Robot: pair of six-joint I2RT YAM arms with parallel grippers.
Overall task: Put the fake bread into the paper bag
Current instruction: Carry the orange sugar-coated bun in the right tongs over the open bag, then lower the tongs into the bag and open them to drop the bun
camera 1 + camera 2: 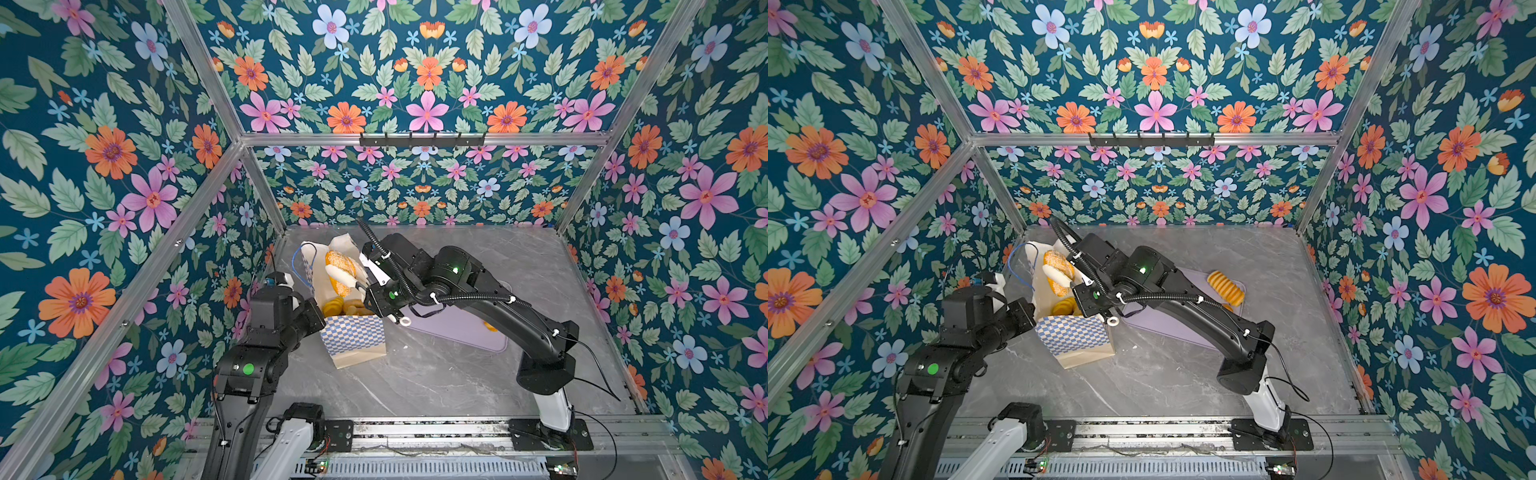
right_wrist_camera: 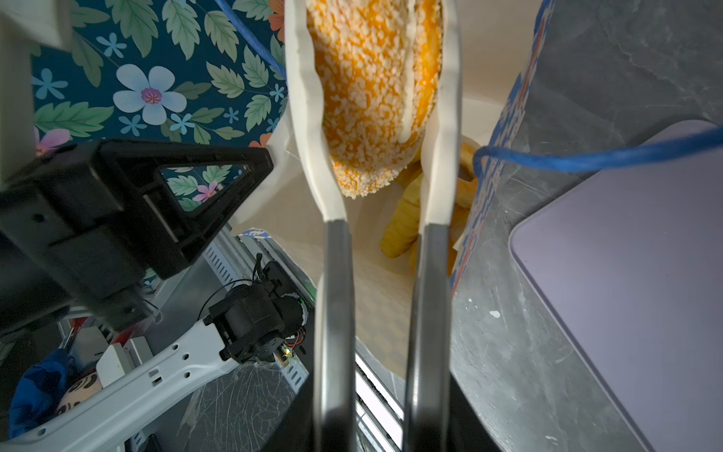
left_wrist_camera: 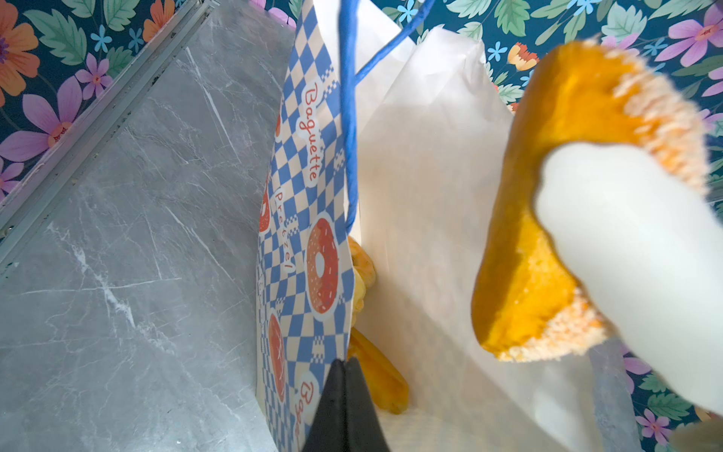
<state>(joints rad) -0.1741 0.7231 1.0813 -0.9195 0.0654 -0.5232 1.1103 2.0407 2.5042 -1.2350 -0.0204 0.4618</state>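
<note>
While over the paper bag (image 1: pixel 353 338), the orange bread (image 2: pixel 371 98) looks crumb-coated.

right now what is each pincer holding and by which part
Right pincer: the crumb-coated bun, pinched across its middle, at the mouth of the paper bag. Left pincer: that bag's checkered wall, at its top edge.
</note>
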